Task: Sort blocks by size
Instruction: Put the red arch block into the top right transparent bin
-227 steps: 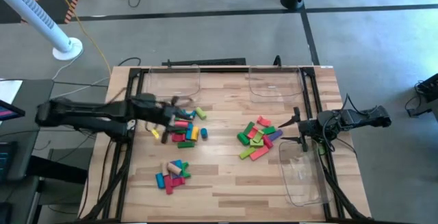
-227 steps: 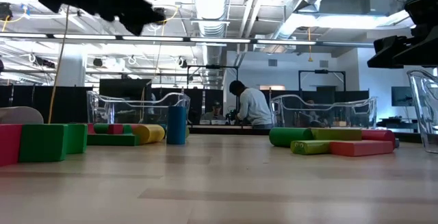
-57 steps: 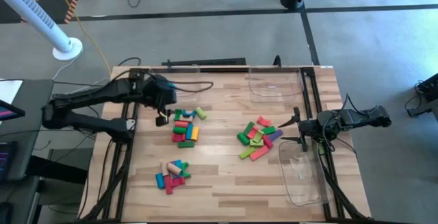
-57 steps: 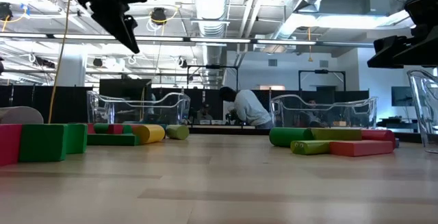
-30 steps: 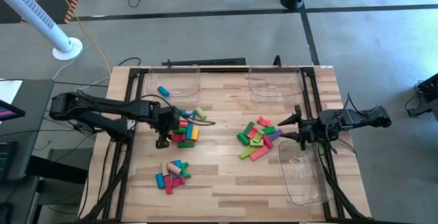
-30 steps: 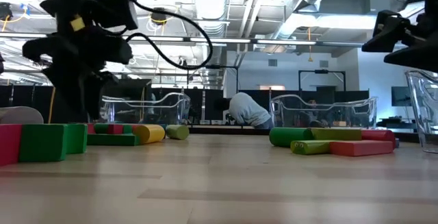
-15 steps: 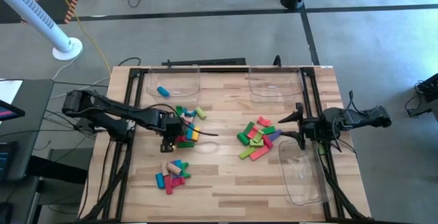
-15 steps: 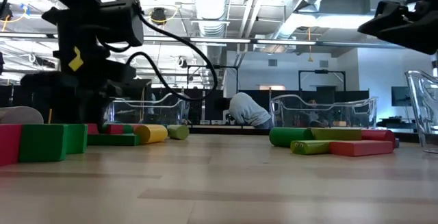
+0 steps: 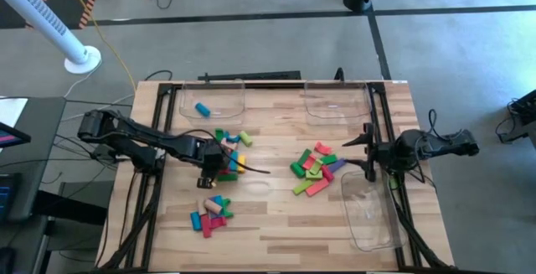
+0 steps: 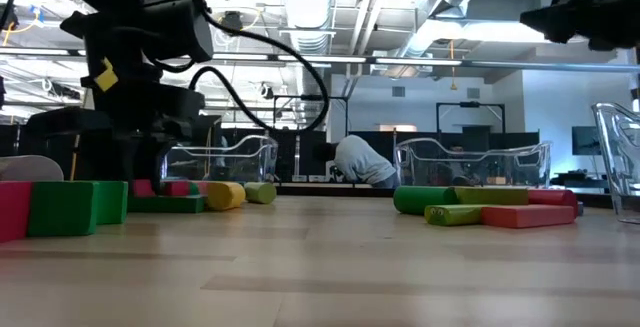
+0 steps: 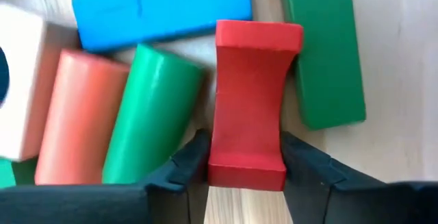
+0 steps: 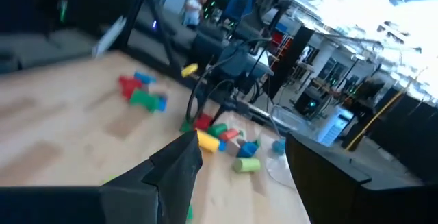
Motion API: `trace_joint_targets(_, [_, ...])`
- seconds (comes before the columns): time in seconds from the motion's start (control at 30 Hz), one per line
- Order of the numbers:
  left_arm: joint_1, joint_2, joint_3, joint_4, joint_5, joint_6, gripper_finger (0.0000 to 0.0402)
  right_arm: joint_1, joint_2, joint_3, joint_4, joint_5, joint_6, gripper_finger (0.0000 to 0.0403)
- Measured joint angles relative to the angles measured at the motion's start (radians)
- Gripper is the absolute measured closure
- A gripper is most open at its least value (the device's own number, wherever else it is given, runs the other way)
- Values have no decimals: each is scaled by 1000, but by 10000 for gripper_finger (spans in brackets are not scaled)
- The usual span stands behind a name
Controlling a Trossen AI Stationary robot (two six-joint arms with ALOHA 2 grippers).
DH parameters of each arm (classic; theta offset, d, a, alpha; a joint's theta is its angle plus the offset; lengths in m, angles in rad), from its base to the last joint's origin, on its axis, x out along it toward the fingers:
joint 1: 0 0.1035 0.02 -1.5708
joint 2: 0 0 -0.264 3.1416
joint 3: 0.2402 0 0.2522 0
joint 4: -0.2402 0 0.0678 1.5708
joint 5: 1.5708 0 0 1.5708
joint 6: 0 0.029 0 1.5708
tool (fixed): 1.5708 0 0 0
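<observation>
We are bringing our left gripper [image 11: 244,157] down into the upper-left cluster of wooden blocks [image 9: 226,150], and its two dark fingers [image 11: 188,162] are standing on either side of a red rectangular wooden block [image 11: 250,101], pressing at its near end, so we judge the grip as just closing on it. The block's long axis is running straight out from the gripper, in line with the fingers, so the jaws are meeting its narrow width. A green wooden cylinder [image 11: 150,114] is lying just beside it on one side and a long green bar [image 11: 321,49] on the other, both touching or nearly so. Our right gripper [image 9: 366,150] is moving, fingers spread and empty, beside the right-hand pile [image 9: 316,169], well apart.
</observation>
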Motion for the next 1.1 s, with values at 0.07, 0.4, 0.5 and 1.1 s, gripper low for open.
trace_joint_targets(0.07, [-1,0,0,-1,0,1,270,-7,0,0,34,0,80,153])
trace_joint_targets(0.4, [-2,0,19,-10,0,15,273,-54,0,0,142,1,208,153])
trace_joint_targets(0.5, [-2,-19,44,-10,-2,31,274,-59,6,0,174,1,293,153])
trace_joint_targets(1.1, [-2,-267,148,136,-6,91,274,-59,681,76,888,0,256,153])
